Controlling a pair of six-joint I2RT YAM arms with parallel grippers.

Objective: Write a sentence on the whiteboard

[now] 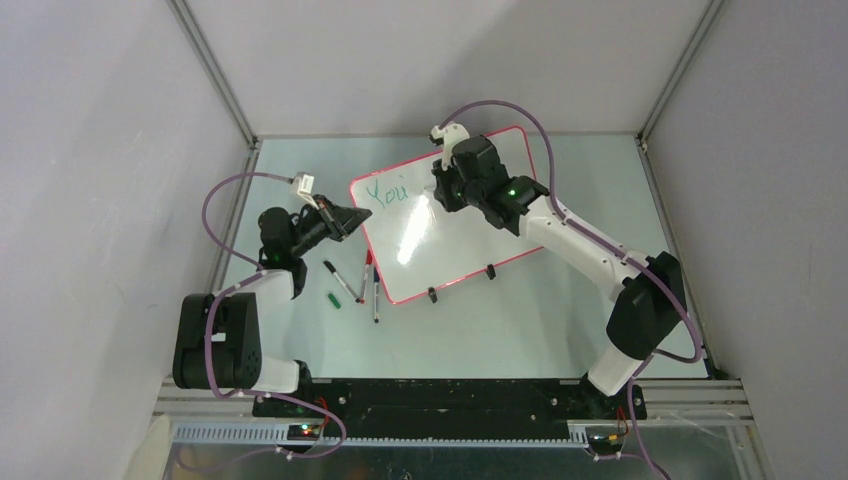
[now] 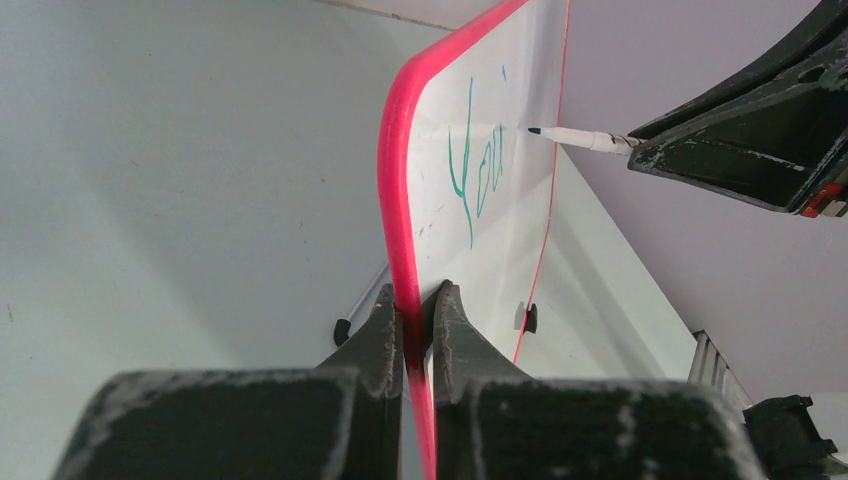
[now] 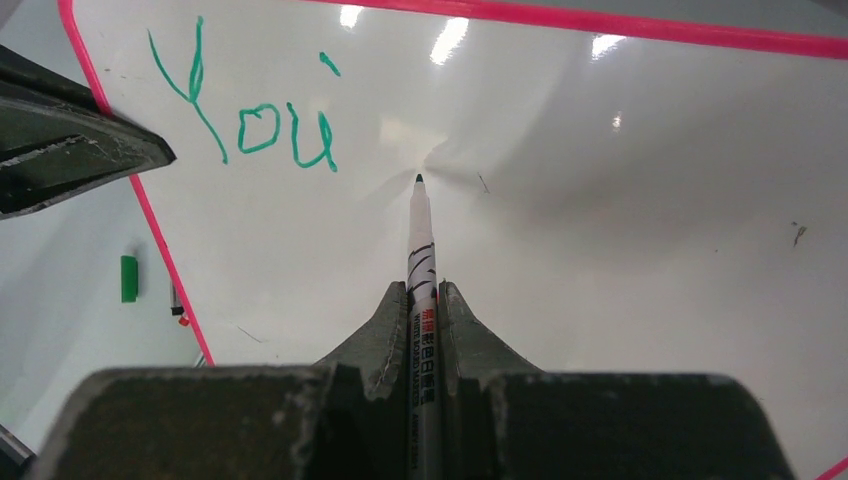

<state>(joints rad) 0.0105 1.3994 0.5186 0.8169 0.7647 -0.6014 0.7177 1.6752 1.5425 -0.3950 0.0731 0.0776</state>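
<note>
The left pincer [image 2: 412, 300] is closed on the left short edge of the large glossy white rectangular whiteboard with a thin red-pink rim [image 1: 470, 245], its two dark fingers [image 2: 380, 335] pinching the rim from both faces. Just off the whiteboard's near-left corner, several slim loose pens [image 1: 372, 292] and a small green cap [image 1: 335, 300] lie on the pale surface [image 1: 570, 310]. The whiteboard itself is propped up at a tilt over that surface, turned at a slant, with two small black clip feet [image 1: 432, 294] on its near long edge.

In the whiteboard's upper left corner the teal-green handwritten sentence [image 3: 250, 120] so far reads "You", followed by a short apostrophe stroke; the rest of the board is unwritten.

Right of those letters, the right pincer [image 3: 422, 300] is closed around a thin white marker pen with a dark tip [image 3: 420, 235]. The tip sits at the board's face just beyond the "u"; whether it touches cannot be told. The barrel carries a red label block and small print too fine to read.
</note>
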